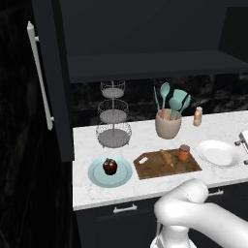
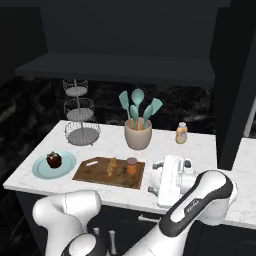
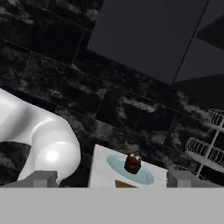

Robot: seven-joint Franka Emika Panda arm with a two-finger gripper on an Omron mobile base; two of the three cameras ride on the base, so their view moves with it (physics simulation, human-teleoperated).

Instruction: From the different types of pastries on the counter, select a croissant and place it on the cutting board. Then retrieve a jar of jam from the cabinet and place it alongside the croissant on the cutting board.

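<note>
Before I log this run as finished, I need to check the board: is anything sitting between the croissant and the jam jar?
Nothing visible does. The croissant and the jam jar both stand on the cutting board, side by side with bare wood between them. The utensil crock stands behind the board, off it.

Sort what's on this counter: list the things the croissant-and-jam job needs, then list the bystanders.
Job items:
croissant
jam jar
cutting board

Bystanders:
chocolate pastry on the blue plate
utensil crock
wire tiered stand
white plate
small bottle
</note>
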